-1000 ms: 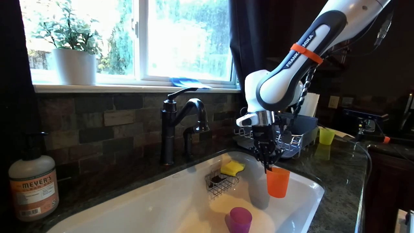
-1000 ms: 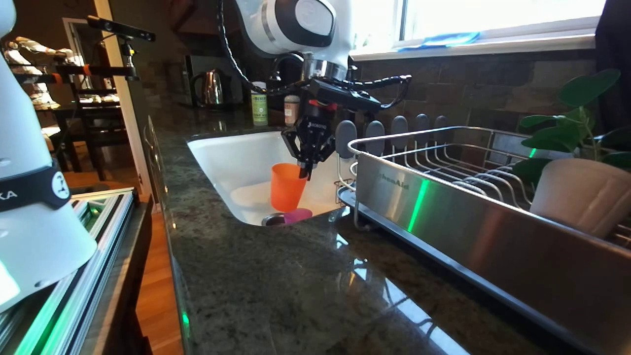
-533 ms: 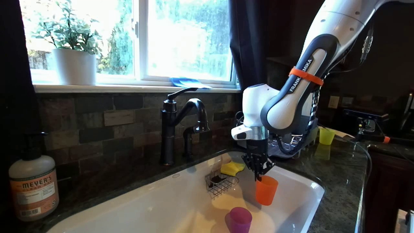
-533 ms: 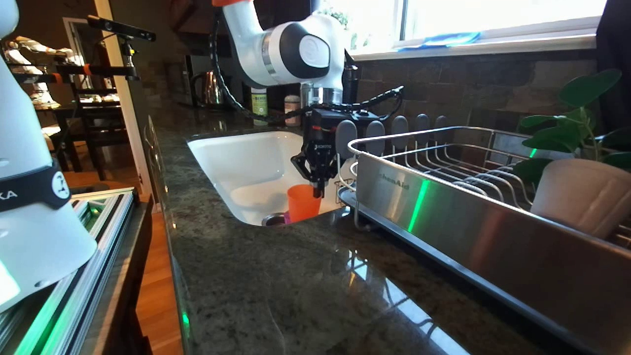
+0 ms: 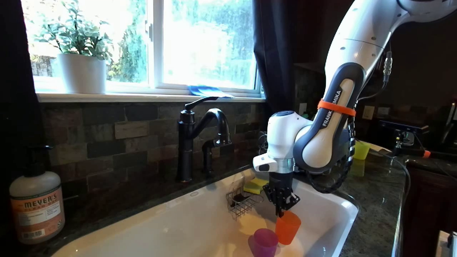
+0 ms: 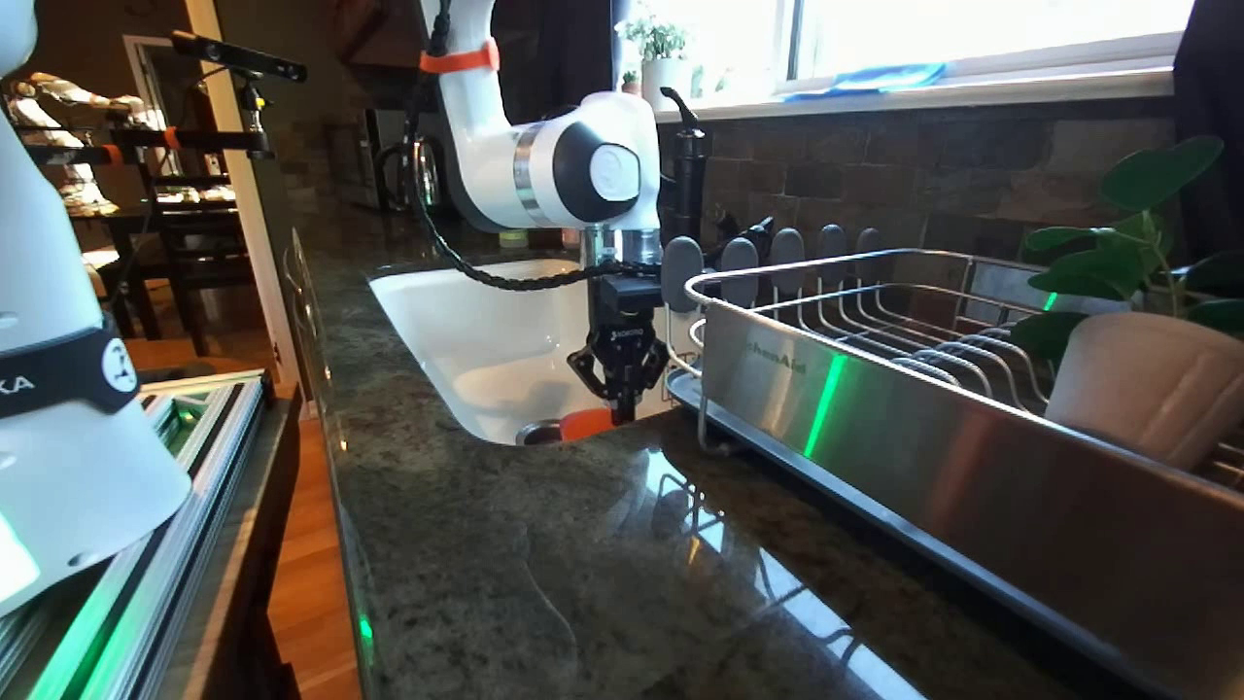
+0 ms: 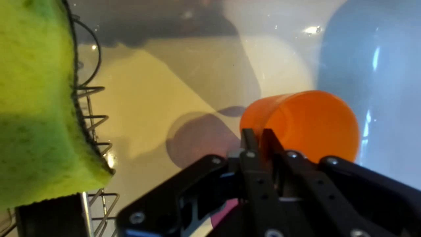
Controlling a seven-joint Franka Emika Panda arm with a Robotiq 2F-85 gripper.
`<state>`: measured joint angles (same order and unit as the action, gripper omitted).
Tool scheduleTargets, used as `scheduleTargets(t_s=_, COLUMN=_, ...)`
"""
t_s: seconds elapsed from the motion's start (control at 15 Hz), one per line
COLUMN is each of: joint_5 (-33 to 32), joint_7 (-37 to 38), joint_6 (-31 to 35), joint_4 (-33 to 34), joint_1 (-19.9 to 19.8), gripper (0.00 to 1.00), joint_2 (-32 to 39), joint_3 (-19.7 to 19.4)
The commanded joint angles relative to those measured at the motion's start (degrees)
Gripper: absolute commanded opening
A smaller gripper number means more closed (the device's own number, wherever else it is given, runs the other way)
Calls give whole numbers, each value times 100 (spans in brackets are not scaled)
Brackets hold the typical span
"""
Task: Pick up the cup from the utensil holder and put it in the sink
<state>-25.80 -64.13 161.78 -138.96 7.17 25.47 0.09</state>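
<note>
The orange cup (image 5: 287, 229) is low inside the white sink (image 5: 153, 228), tilted, right beside the pink cup (image 5: 265, 243). My gripper (image 5: 280, 214) points down and is starting to open at its rim. In the wrist view the fingertips (image 7: 247, 135) stand either side of the wall of the orange cup (image 7: 319, 123), one inside, one outside. I cannot tell whether the cup touches the sink floor. In an exterior view only its upper part (image 6: 585, 424) shows above the counter edge. The utensil holder, a low metal wire rack (image 6: 777, 374), stands on the counter beside the sink.
A yellow sponge (image 7: 36, 98) sits in a small wire basket (image 5: 244, 206) on the sink wall, close to my gripper's side. A dark faucet (image 5: 185, 150) rises behind the sink. A soap bottle (image 5: 37, 210) and a yellow-green cup (image 5: 361, 150) stand on the counter.
My gripper has moved down into the sink with the orange cup, towards the pink cup. The orange cup is more tilted, and in an exterior view it has mostly dropped behind the counter edge.
</note>
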Motion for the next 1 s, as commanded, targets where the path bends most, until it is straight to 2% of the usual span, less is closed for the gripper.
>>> scheduleTargets(t_s=0.0, joint_5=-179, joint_7=298, joint_6=5, joint_4=96, joint_1=8, gripper=44, joint_2=208, joint_3=46)
scheduleTargets(t_s=0.13, joint_5=-47, joint_7=179, joint_6=-88, joint_4=46, joint_1=-116, gripper=59, joint_2=112, joint_3=222)
scheduleTargets(t_s=0.33, joint_5=-203, joint_7=312, joint_6=-210, joint_4=-70, joint_1=29, gripper=81, joint_2=-332, joint_3=144)
scheduleTargets(t_s=0.47, joint_5=-34, joint_7=169, joint_6=-522, joint_4=-149, joint_1=-70, gripper=97, joint_2=-688, joint_3=332)
scheduleTargets(t_s=0.6, joint_5=310, joint_7=-331, joint_6=-651, joint_4=-361, joint_1=-354, gripper=100, joint_2=-1176, joint_3=745)
scheduleTargets(t_s=0.73, joint_5=895, joint_7=-1074, joint_6=-494, joint_4=-591, joint_1=-650, gripper=100, joint_2=-1629, joint_3=1205)
scheduleTargets(t_s=0.87, joint_5=1825, joint_7=-1978, joint_6=-499, joint_4=-833, joint_1=-842, gripper=100, joint_2=-2095, joint_3=1581)
scheduleTargets(t_s=0.93, joint_5=2267, joint_7=-2314, joint_6=-576, joint_4=-942, joint_1=-843, gripper=100, joint_2=-2358, joint_3=1641)
